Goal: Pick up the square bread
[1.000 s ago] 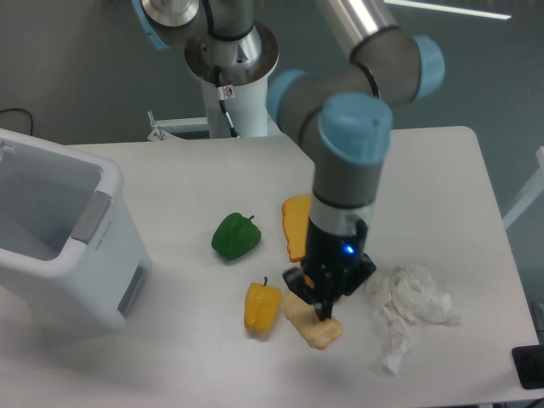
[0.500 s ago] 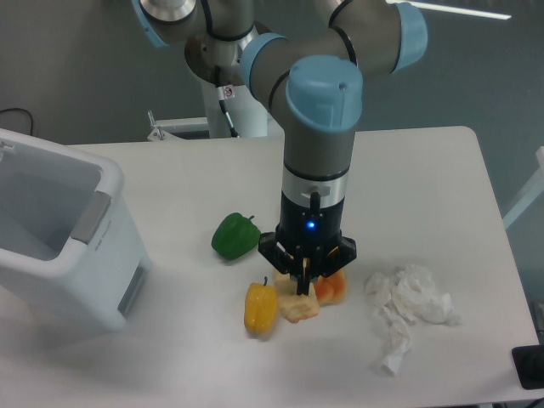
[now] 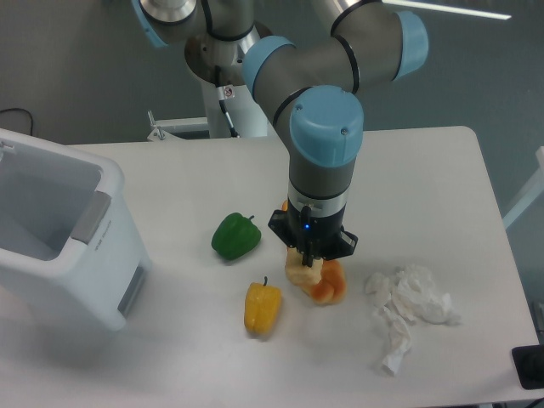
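Pale beige, the square bread (image 3: 300, 270) sat pinched between the 2 fingers (image 3: 306, 257), hanging directly beneath them well above the surface (image 3: 442, 187), its long axis roughly upright, held above an orange bun (image 3: 330, 287) on the table.

Honestly nothing readable anywhere in this shot. There's a tiny red-and-white sticker (image 3: 227, 91) on the robot's white base column (image 3: 228, 106), but it's way too small and blurry to make out.
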`<state>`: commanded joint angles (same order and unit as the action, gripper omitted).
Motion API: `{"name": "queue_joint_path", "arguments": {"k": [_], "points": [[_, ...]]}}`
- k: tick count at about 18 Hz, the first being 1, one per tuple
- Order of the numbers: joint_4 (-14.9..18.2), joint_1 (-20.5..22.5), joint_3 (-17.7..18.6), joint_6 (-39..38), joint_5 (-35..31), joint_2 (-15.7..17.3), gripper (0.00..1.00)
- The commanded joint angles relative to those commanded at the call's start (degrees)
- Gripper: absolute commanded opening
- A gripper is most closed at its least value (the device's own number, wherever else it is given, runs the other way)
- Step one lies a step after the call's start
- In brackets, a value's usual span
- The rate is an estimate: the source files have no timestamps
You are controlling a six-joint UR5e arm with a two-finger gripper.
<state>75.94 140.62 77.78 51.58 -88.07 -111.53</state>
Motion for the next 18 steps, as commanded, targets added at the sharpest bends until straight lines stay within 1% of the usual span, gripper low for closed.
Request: {"name": "queue_joint_path", "arguments": {"k": [8, 12, 18], "points": [[-0.09, 0.70, -1.05, 0.71, -0.09, 0.26, 0.00], [0.18, 0.62, -1.58, 8.96, -0.35, 0.35, 0.00], [0.53, 0.70, -1.49, 13.18, -1.05, 1.67, 0.01]]}}
